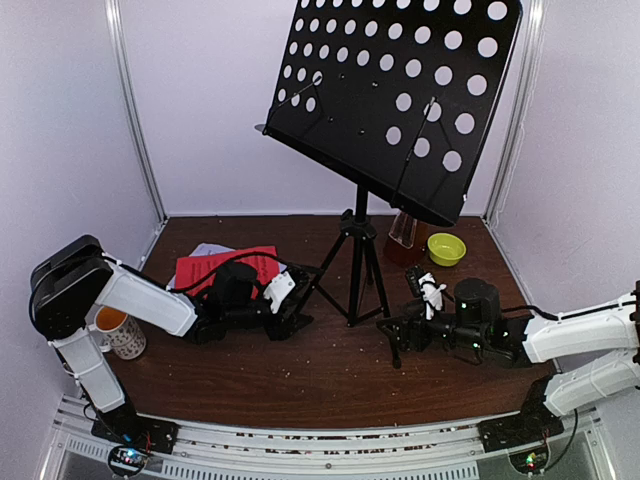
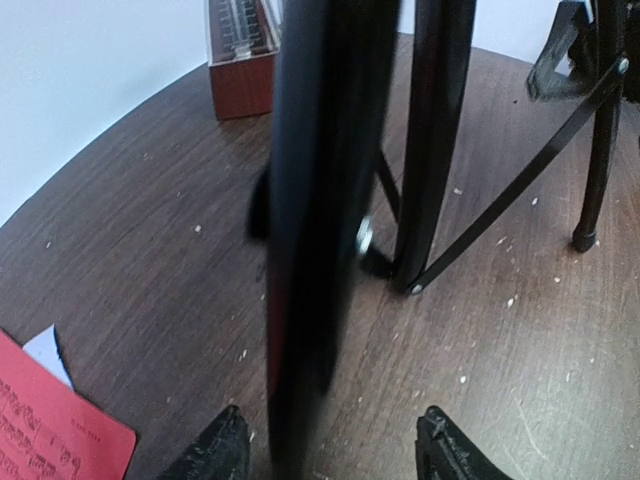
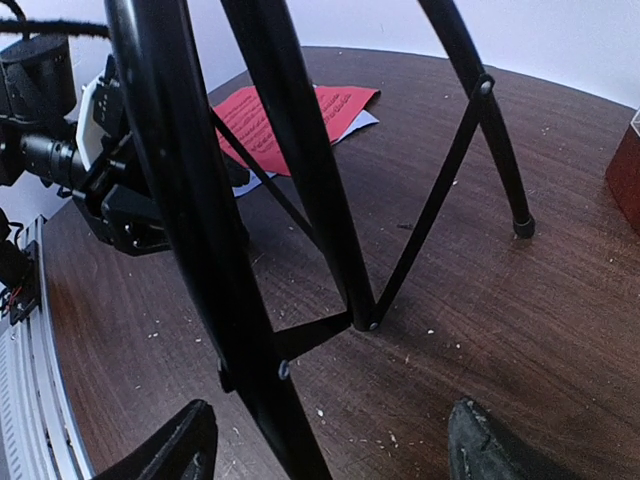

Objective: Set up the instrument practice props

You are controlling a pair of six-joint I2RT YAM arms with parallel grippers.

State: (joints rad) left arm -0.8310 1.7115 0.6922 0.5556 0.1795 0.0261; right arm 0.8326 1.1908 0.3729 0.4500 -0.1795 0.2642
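**At the Tripod Foot: Both Grippers Astride a Stand Leg**

Between the spread fingers of the left gripper ran the left tripod leg. A little table showed on either side of the leg, so the jaws stood apart and pinched nothing. The right gripper was set the same way from the opposite side: jaws wide, with the right tripod leg passing between them unclamped. Both arms lay low over the table and faced each other across the tripod.

Each leg rose steeply and leaned inward toward the centre post, so its long axis crossed the gap of the jaws rather than lying along it. Closing either gripper would, by this reading, have caught its leg squarely. Each arm was nearest to its own leg.

Above them the music stand stood upright near the middle of the table, its perforated desk tilted and bare. The red sheet lay flat on the table just behind the left gripper, over the white sheet, which showed only at the edge. The left arm was nearer to both. The metronome stood at the back right beside the yellow-green bowl, nearer the right arm.
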